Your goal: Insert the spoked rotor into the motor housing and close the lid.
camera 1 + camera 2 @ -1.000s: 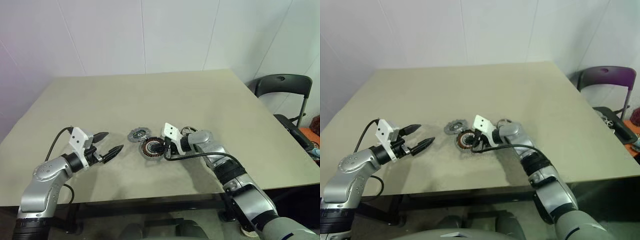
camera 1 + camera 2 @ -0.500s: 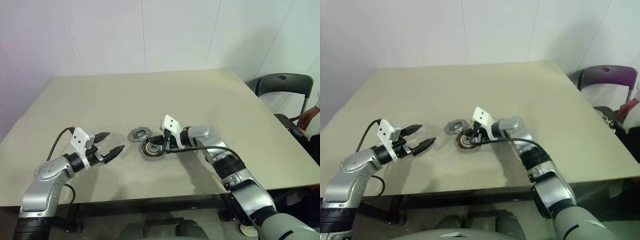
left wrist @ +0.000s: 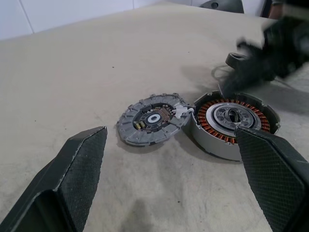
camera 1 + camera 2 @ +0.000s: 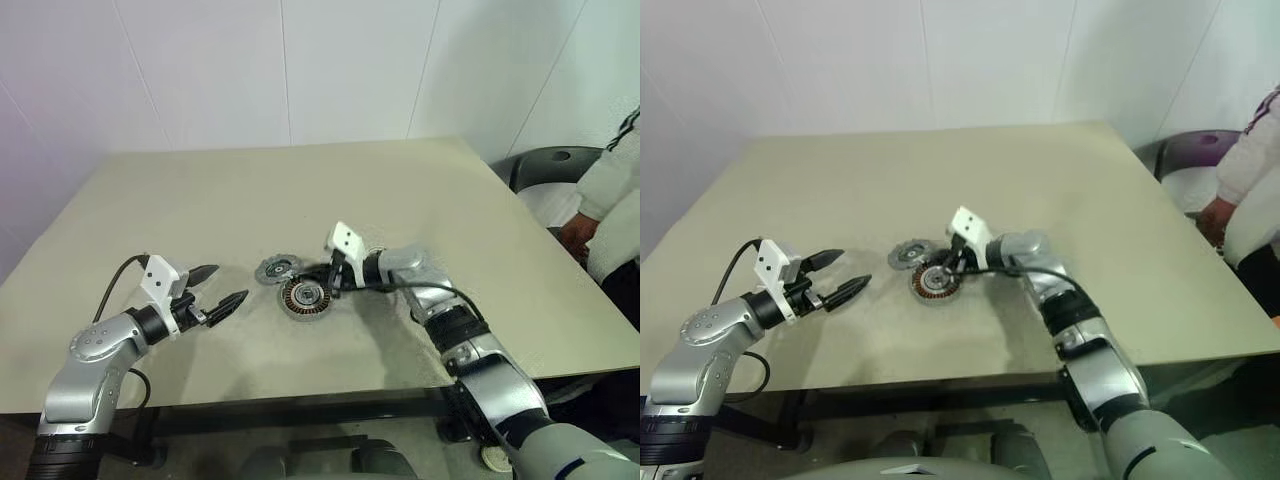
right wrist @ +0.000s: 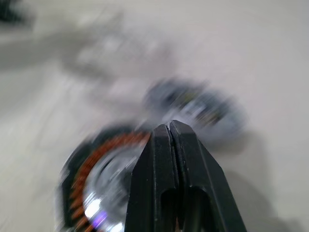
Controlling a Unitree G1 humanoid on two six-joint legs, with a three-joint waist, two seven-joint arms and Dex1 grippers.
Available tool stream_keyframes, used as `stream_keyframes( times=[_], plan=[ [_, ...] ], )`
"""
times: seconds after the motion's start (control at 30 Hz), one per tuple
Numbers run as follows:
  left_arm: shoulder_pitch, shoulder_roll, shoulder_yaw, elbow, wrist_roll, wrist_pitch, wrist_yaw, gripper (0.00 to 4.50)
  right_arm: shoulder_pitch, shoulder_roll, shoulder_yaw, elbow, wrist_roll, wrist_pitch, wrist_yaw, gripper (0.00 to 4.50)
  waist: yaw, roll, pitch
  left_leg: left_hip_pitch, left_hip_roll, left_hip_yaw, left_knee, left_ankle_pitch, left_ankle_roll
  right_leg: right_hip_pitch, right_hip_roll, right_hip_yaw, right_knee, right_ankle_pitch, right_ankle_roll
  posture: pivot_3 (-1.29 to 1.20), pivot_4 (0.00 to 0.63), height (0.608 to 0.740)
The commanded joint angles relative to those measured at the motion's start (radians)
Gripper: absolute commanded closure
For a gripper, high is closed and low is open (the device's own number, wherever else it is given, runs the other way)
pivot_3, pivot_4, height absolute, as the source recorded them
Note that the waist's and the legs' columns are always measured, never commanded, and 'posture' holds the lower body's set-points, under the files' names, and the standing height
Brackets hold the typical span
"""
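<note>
The motor housing (image 4: 304, 296), copper windings around a silver centre, lies on the table (image 4: 300, 190) near the middle. The grey scallop-edged lid (image 4: 275, 268) lies flat, touching the housing's far left side. My right gripper (image 4: 312, 274) is shut and empty, pointing left, its tip hovering just above the housing's far edge; the right wrist view has the fingertips (image 5: 169, 128) pressed together over the windings. A dark ring (image 3: 235, 59), perhaps the spoked rotor, lies mostly hidden behind that gripper. My left gripper (image 4: 228, 283) hangs open to the left of both parts, its fingers (image 3: 82, 164) framing them.
A dark chair (image 4: 560, 165) stands beyond the table's right edge, and a person (image 4: 612, 190) in a light top is beside it. Bare tabletop stretches behind and to the left of the parts.
My right gripper, still shut, has lifted off the housing and drawn slightly toward the table's far side. A person has come into view at the right. The left gripper has stayed put.
</note>
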Motion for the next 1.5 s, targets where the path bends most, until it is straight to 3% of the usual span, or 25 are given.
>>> stream_keyframes(
  times=[0.03, 0.33, 0.57, 0.93, 1.23, 1.5],
  plan=[
    [-0.023, 0.01, 0.011, -0.016, 0.001, -0.019, 0.001, 0.0, -0.026, 0.009, -0.025, -0.003, 0.026, 0.004, -0.004, 4.45, 0.0, 0.0, 0.0, 0.0, 0.0, 0.0, 0.0, 0.0, 0.0, 0.0, 0.0, 0.0, 0.0, 0.0, 0.0, 0.0, 0.0, 0.74],
    [-0.022, 0.011, 0.014, -0.012, 0.0, -0.021, -0.004, 0.0, 0.032, 0.014, 0.016, -0.021, 0.018, 0.028, 0.04, 4.45, 0.0, 0.0, 0.0, -0.001, 0.0, 0.0, 0.0, 0.0, 0.0, 0.0, 0.0, 0.0, 0.0, 0.0, 0.0, 0.0, 0.0, 0.74],
    [-0.011, 0.004, 0.008, -0.025, 0.003, -0.022, 0.004, 0.0, 0.094, 0.02, 0.113, 0.095, -0.091, -0.04, 0.002, 4.45, -0.004, 0.0, 0.0, 0.001, 0.0, 0.001, 0.0, 0.0, 0.0, 0.001, 0.0, 0.0, 0.0, 0.0, 0.0, 0.0, 0.0, 0.74],
    [-0.001, 0.0, 0.005, -0.027, 0.006, -0.028, 0.012, 0.0, 0.022, 0.047, -0.015, 0.038, 0.014, -0.007, -0.015, 4.45, -0.023, 0.001, 0.0, 0.004, 0.0, 0.0, 0.001, 0.0, 0.0, 0.004, 0.0, 0.0, 0.0, 0.0, 0.0, 0.0, 0.0, 0.74],
    [-0.01, 0.002, 0.005, -0.015, 0.004, -0.03, 0.007, 0.0, 0.041, 0.054, -0.009, -0.047, 0.071, 0.058, 0.039, 4.45, -0.023, 0.001, 0.0, -0.001, 0.0, -0.001, 0.0, 0.0, 0.0, -0.001, 0.0, 0.0, 0.0, 0.0, 0.0, 0.0, 0.0, 0.74],
    [-0.007, 0.0, 0.005, -0.017, 0.002, -0.032, 0.011, 0.0, 0.074, 0.007, 0.131, 0.131, -0.122, -0.029, -0.038, 4.45, -0.023, 0.002, 0.0, 0.0, 0.0, 0.0, 0.0, 0.0, 0.0, 0.0, 0.0, 0.0, 0.0, 0.0, 0.0, 0.0, 0.0, 0.74]
  ],
)
